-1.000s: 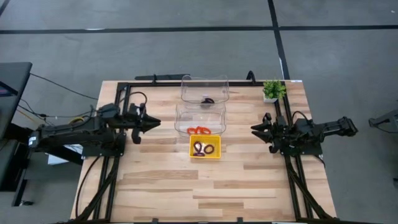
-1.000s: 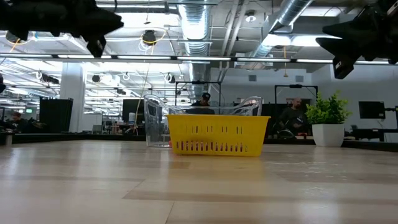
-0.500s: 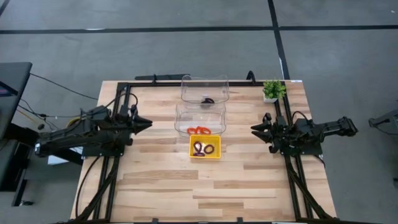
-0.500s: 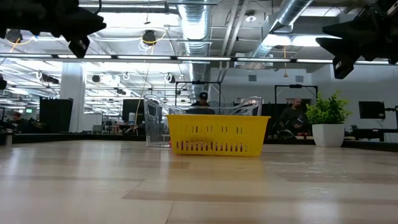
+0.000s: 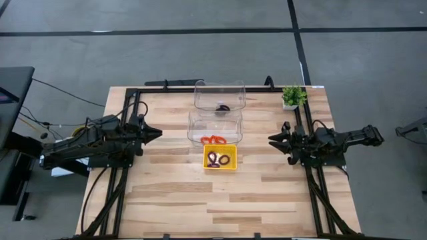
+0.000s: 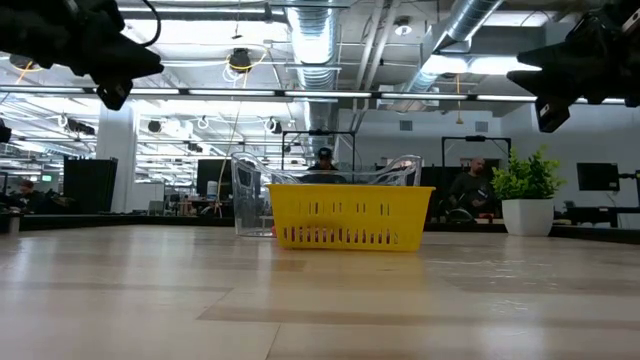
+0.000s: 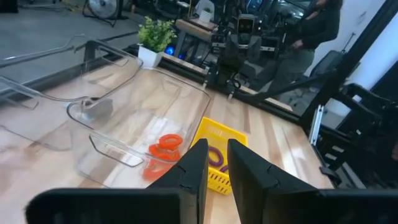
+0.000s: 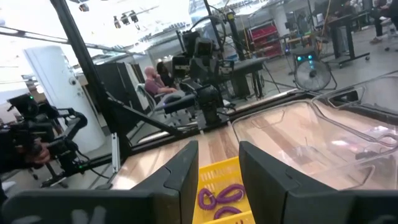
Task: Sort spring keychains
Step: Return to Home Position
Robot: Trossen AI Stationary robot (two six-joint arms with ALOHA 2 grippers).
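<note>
High view: three purple keychains (image 5: 219, 159) in yellow tray (image 5: 207, 165); both hands slightly parted, empty.

The table (image 5: 180, 193) is pale wood in jointed planks with a smooth, lightly sheened finish, framed along its far, left and right edges by matt black metal rails (image 5: 200, 89). Near the middle stand two bins (image 5: 215, 120) of clear, glossy plastic beside a yellow tray (image 6: 350, 218) of opaque slotted plastic, which holds coiled spring keychains (image 5: 219, 159) that look like smooth plastic. Both arms are matt black; the left gripper (image 7: 213, 167) shows dull, hard-looking fingers (image 7: 194, 163), as does the right gripper (image 8: 217, 168).
</note>
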